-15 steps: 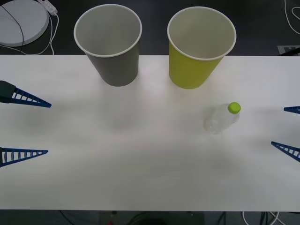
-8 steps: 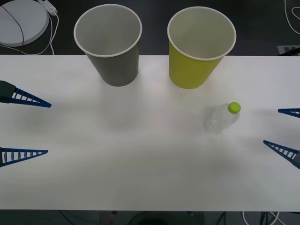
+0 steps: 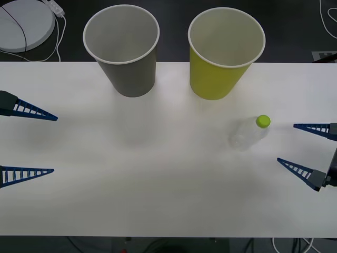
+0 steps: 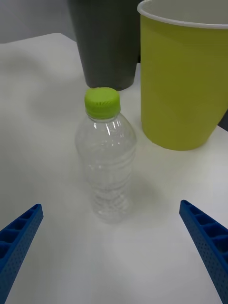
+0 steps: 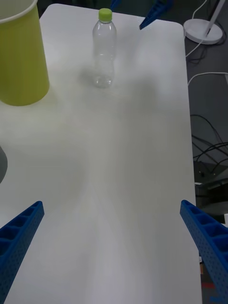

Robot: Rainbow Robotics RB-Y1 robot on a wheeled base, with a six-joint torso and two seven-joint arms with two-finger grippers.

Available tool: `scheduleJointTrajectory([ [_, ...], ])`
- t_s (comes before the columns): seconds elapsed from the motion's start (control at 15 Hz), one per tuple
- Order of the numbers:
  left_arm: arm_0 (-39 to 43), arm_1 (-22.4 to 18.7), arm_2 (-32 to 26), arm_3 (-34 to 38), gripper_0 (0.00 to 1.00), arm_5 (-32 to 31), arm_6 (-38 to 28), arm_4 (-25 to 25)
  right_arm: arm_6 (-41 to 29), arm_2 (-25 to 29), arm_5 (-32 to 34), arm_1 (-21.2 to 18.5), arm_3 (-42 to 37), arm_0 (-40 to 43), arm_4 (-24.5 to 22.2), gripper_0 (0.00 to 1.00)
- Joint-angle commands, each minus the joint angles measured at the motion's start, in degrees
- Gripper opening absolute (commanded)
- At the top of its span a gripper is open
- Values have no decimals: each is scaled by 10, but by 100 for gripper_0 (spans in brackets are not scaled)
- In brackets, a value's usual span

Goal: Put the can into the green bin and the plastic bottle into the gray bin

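Observation:
The plastic bottle (image 3: 248, 133), clear with a lime-green cap, stands upright on the white table (image 3: 168, 200), right of centre. My right gripper (image 3: 286, 143) is open just to its right, fingers pointing at it and not touching. In the right wrist view the bottle (image 4: 107, 161) stands a short way ahead of the open blue fingers (image 4: 204, 237). The gray bin (image 3: 122, 50) and the green bin (image 3: 225, 52) stand upright side by side at the table's far edge. My left gripper (image 3: 55, 144) waits open at the left edge. The can is out of view.
A round white disc (image 3: 23, 21) with a cable lies on the floor beyond the table's far left corner. In the left wrist view, cables (image 5: 209, 137) lie on the floor past the table's edge. Bare tabletop stretches between the two grippers.
My right gripper has moved left toward the bottle, staying open. The left gripper, bottle and bins have not moved.

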State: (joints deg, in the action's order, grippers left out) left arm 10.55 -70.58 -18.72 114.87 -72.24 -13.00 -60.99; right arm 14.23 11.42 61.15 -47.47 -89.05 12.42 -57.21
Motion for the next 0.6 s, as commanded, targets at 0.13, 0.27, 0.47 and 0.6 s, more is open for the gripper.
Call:
scheduleJointTrajectory([
  [0.13, 0, 0, 0, 0, 100, 0, 0, 0, -4, -1, -6, 23, -1, -15, -25, 100],
  [0.27, 0, 0, 0, 0, 100, 0, 0, 0, -6, -1, -11, 31, -1, -22, -39, 100],
  [0.47, 0, 0, 0, 0, 100, 0, 0, 0, -10, -1, -15, 47, -1, -33, -61, 100],
  [0.6, 0, 0, 0, 0, 100, 0, 0, 0, -17, -1, -21, 62, -1, -42, -81, 100],
])
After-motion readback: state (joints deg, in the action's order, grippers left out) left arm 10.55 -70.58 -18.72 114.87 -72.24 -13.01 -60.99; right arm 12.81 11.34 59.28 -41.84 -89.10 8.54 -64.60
